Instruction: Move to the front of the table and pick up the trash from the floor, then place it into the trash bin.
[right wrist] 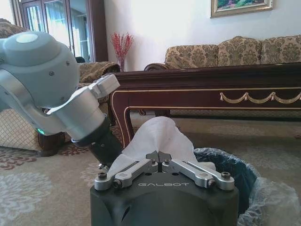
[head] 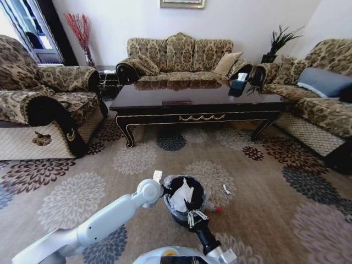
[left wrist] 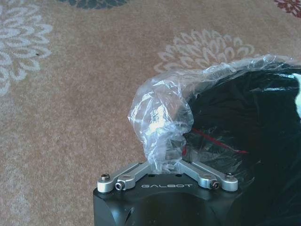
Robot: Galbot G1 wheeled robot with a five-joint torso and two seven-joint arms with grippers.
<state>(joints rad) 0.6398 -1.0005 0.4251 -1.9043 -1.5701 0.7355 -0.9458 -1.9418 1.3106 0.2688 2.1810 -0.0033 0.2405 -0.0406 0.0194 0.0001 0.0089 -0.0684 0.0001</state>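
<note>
Our right tool (right wrist: 160,157) clamps crumpled white paper (right wrist: 157,136) over the round black bin (head: 184,201); left tool (left wrist: 167,165) pinches its crinkled clear bag (left wrist: 162,120)

— Where were the arms relative to the trash bin (head: 184,199)?
— Left gripper (left wrist: 167,165) sat at its rim, clamped on the bag liner (left wrist: 162,120). Right gripper (right wrist: 159,157) hung over its mouth, pinching the white paper (right wrist: 157,136).

patterned carpet (head: 264,181), trash bin (head: 171,206), bottle (head: 213,208), paper scrap (head: 226,190)
</note>
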